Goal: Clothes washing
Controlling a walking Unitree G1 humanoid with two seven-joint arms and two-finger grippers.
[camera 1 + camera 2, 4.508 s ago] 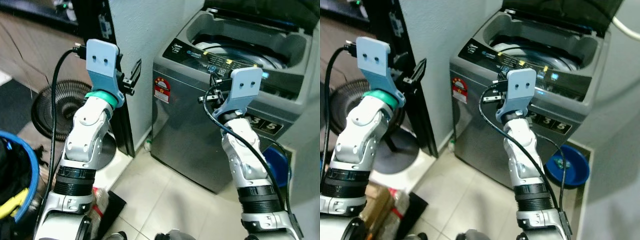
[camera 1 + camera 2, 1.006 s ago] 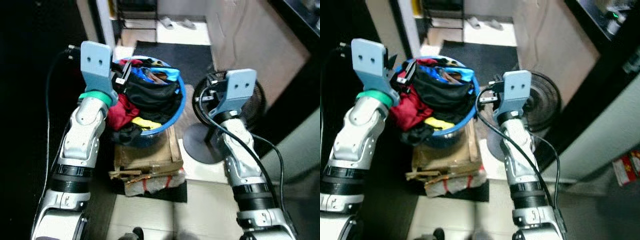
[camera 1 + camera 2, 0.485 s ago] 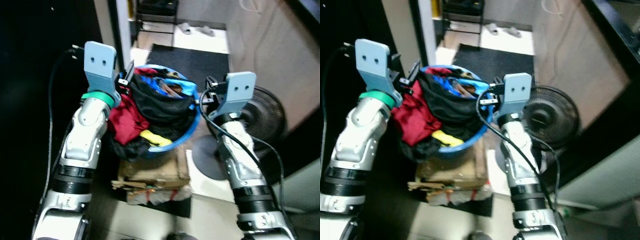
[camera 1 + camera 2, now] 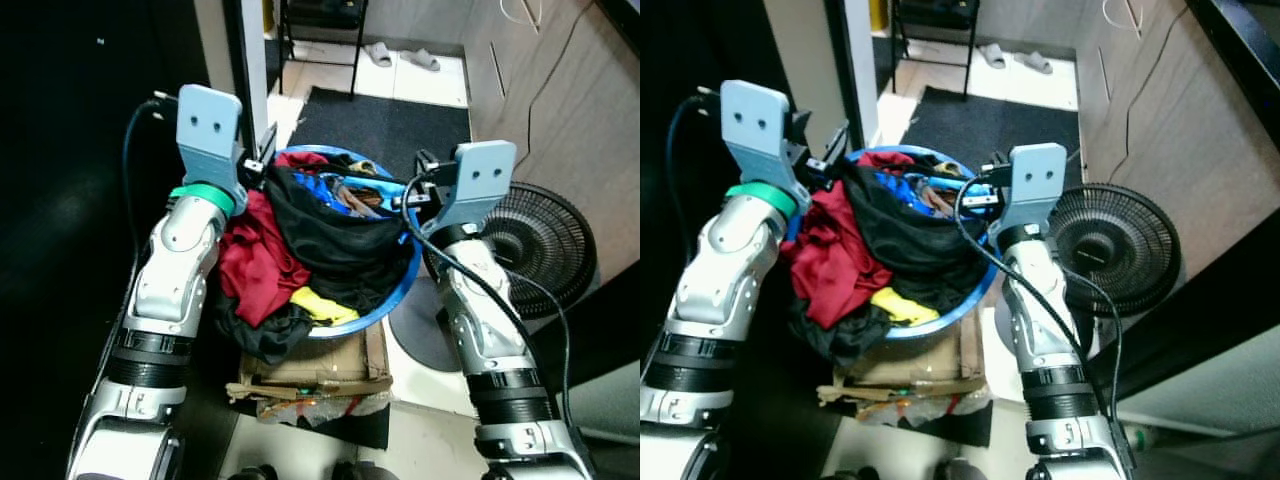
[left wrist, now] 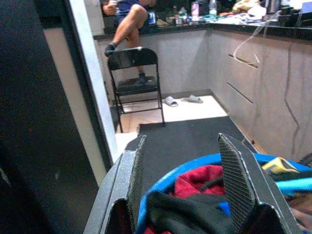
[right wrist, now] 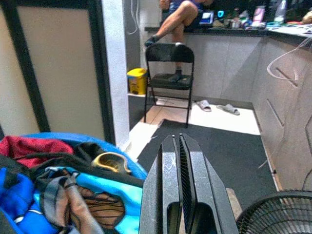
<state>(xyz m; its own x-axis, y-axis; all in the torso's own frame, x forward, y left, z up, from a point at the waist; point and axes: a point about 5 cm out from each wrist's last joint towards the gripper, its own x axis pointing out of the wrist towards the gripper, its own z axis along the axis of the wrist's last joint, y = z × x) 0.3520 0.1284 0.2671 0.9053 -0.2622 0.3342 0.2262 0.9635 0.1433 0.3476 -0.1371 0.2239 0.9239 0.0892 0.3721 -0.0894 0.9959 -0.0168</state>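
1. While the left pincer [image 4: 268, 158] hangs at the left rim of the blue basin [image 4: 398, 296], its fingers [image 5: 237, 173] stand wide apart with nothing between them.
2. Heaped in the basin, the clothes [image 4: 330, 235] rise above the rim; a red garment [image 4: 258, 268] and a black one spill over the near-left edge.
3. Under it all sits a cardboard stack [image 4: 315, 372] on the floor, which looks like an unsteady base.
4. At the right rim the right pincer [image 4: 412, 192] has its fingers [image 6: 179, 190] pressed together, gripping nothing.
5. Just beyond stands a floor fan [image 4: 540, 248].
6. Likely trouble: a lopsided lift could tip the basin, shed the overhanging garments, or swing it against the fan.
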